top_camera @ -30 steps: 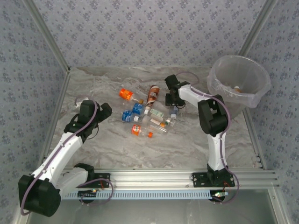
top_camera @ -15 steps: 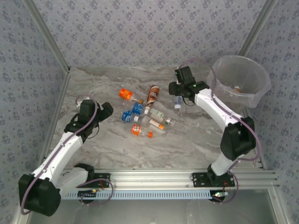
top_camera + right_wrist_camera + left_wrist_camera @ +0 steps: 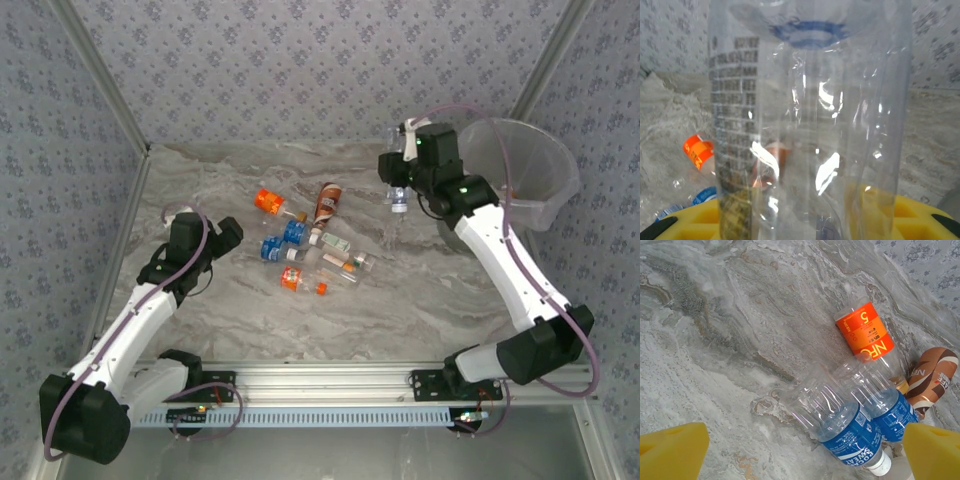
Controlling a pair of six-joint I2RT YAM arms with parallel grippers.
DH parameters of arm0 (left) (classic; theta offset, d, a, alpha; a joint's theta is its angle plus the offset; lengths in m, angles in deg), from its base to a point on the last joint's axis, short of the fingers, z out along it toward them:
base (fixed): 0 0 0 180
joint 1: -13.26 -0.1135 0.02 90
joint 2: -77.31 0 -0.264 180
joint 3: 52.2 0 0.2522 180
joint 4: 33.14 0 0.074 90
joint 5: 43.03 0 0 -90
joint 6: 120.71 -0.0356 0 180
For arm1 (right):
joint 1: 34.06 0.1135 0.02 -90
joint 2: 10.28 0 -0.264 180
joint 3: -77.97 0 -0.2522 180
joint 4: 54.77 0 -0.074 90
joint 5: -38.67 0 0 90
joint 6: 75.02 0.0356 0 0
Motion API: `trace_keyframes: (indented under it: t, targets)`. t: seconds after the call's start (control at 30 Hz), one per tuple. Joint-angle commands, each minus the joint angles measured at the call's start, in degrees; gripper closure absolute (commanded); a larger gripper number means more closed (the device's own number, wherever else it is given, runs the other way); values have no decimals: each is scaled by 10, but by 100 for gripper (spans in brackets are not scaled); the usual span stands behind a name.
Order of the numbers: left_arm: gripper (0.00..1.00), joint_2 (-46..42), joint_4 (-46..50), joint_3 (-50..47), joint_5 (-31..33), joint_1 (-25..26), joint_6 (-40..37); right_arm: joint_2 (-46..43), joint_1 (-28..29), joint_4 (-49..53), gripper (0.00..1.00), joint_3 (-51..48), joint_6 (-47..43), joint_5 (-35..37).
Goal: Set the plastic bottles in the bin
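Observation:
Several plastic bottles lie in a cluster mid-table: an orange-labelled one (image 3: 268, 201), a brown one (image 3: 327, 201), two blue-labelled ones (image 3: 272, 248) and others to their right. My right gripper (image 3: 395, 180) is raised left of the bin (image 3: 540, 190), shut on a clear bottle (image 3: 399, 203) with a white cap. That bottle (image 3: 810, 120) stands between the yellow fingers (image 3: 885, 210) in the right wrist view. My left gripper (image 3: 228, 235) hangs open just left of the cluster. Its wrist view shows a blue-labelled bottle (image 3: 850, 430) between the yellow fingertips (image 3: 672, 450), untouched.
The bin stands at the table's far right corner, partly behind the right arm. Patterned walls and metal frame posts (image 3: 110, 100) close in the table on three sides. An aluminium rail (image 3: 330, 380) runs along the near edge. Bare marble lies in front of the cluster.
My right arm has lifted the clear bottle off the table and carried it up and to the right, close to the bin. The left arm has not moved.

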Motion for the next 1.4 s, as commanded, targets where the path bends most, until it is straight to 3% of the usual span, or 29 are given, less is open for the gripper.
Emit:
trace_keyframes:
  t: [0.0, 0.23, 0.47, 0.57, 0.83, 1.07, 1.37]
  targets:
    - [1, -6, -13, -7, -4, -4, -7, -34, -37, 10, 53, 36, -20, -29]
    - [1, -9, -12, -12, -4, -4, -6, -59, -152, 4, 53, 70, -26, -13]
    - [0, -14, -16, -19, -3, -4, -1, -37, -254, -36, 51, 68, -52, 91]
    - [1, -15, -17, -22, -4, -4, 1, -8, -269, -38, 51, 80, -110, 136]
    - [1, -24, -18, -30, -5, -4, 7, 28, -313, -63, 50, 42, -211, 172]
    - [1, -24, -13, -28, -6, -4, 10, 53, -345, -104, 45, -10, -335, 151]
    - [1, -15, -14, -35, -7, -4, 42, 78, -343, -74, 29, 6, -328, 158]
